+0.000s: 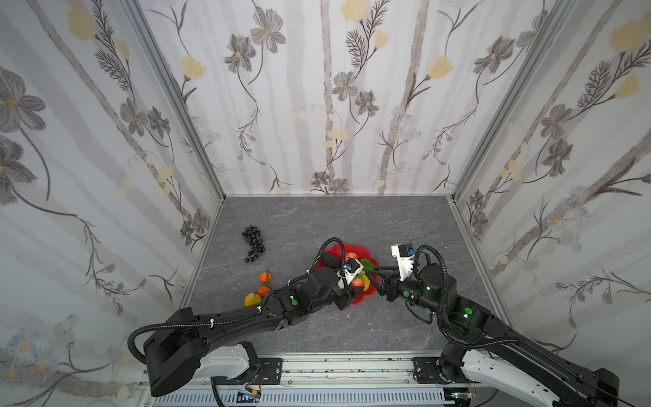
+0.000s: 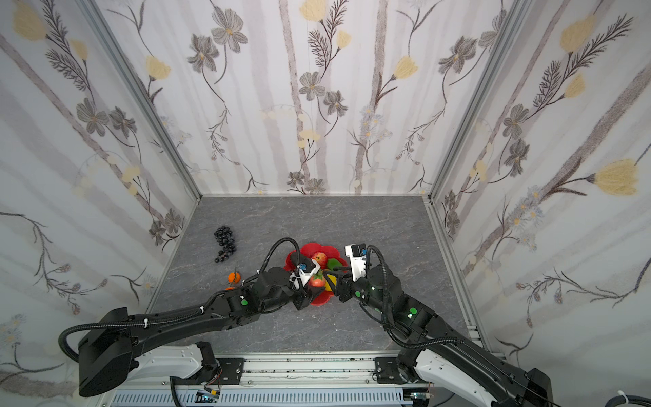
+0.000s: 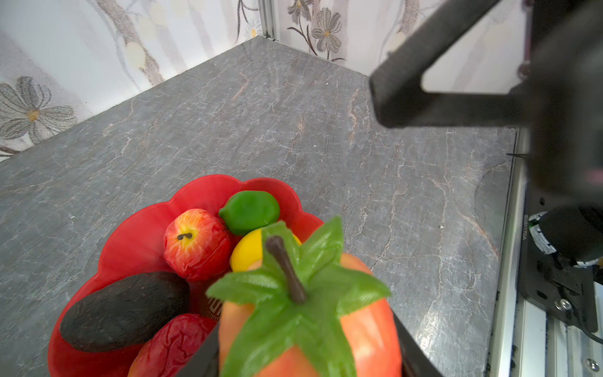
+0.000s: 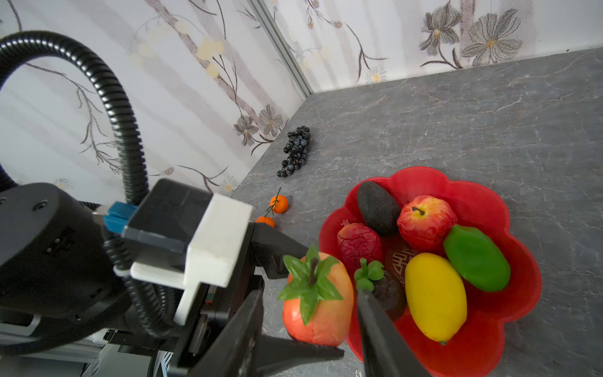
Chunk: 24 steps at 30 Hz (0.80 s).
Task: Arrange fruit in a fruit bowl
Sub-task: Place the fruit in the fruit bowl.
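Flowered walls (image 1: 317, 105) box in a grey stone-look table (image 1: 317, 218). On the left arm's side lie grapes (image 1: 254, 243), 2 oranges (image 1: 266, 277) and a yellow fruit (image 1: 253, 299) half hidden by that arm, all well apart from the red bowl (image 4: 518, 293). The bowl carries 6 fruits: avocado (image 4: 377, 207), apple (image 4: 425, 222), lime (image 4: 476, 258), lemon (image 4: 435, 297), a wrinkled red fruit (image 4: 359, 243) and a dark leafy fruit (image 4: 390, 293), so little of its floor is bare. The left gripper (image 3: 310, 359) has its jaws clamped on the sides of a persimmon (image 3: 368, 326) at the bowl's edge, just beside the dark leafy fruit; whether it rests there or hangs above I cannot tell. The right gripper (image 4: 310, 292) reaches in from the opposite side, jaws partly spread and gripping nothing, 1 finger (image 4: 385, 336) in front of the dark leafy fruit. The persimmon has its stem and calyx up. The lemon and lime lie flat, long axes roughly parallel.
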Motion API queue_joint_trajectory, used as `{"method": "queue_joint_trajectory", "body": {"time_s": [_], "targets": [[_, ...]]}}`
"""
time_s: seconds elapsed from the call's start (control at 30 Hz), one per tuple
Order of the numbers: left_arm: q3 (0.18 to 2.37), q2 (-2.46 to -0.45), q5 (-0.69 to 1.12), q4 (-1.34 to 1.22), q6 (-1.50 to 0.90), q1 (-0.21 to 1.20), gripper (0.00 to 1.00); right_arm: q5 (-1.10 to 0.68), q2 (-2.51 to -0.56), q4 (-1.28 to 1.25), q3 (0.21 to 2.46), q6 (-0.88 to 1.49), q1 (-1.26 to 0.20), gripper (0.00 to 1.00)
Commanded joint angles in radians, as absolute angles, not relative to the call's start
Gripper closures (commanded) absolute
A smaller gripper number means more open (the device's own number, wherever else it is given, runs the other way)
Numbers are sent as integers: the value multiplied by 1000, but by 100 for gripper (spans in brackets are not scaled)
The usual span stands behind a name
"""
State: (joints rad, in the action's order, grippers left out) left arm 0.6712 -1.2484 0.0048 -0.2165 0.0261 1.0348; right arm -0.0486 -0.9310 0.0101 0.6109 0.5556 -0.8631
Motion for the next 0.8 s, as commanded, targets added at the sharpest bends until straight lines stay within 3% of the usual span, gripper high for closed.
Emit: {"method": "queue_joint_trajectory", "body": {"time_s": [0.0,0.77], "targets": [[677,-1251,38,-253,40,1041,47,-57,-957,-37,629,542,-874,57],[712,-1256,64,-250,75,1058,47,-48,-1071,43,682,564,-884,77]]}}
